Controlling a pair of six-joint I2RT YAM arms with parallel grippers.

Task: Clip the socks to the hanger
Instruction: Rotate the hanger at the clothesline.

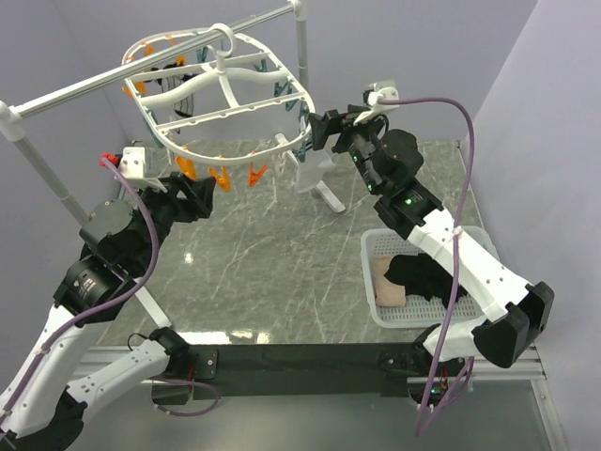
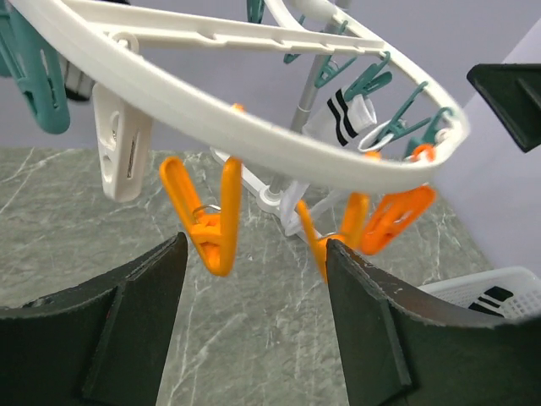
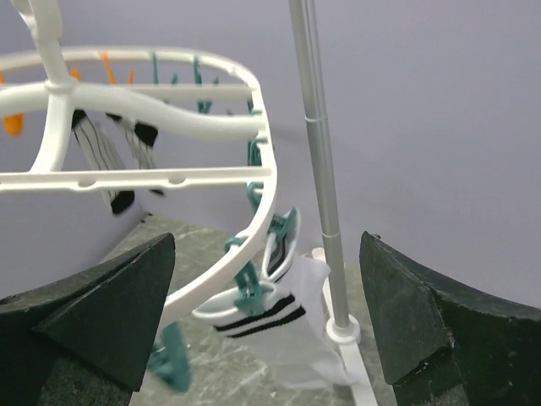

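Lot: striped sock [image 3: 292,334] hung clipped on hanger [image 3: 177,178]; left fingers [image 2: 127,321] and right fingers [image 3: 101,304] stood apart, empty (next, likely: fetch beige sock [image 1: 387,287] from basket [image 1: 368,246]).

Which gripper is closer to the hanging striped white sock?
Right. The right gripper hovers right by the sock; the left gripper sits across the hanger, by orange clips.

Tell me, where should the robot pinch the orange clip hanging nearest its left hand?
Pinch the orange clip on its two spread top arms, one finger outside each. It hangs under the hanger like a V, with its jaws shut at the bottom, so squeezing the arms should open them. The open left gripper can probably come in level from the front.
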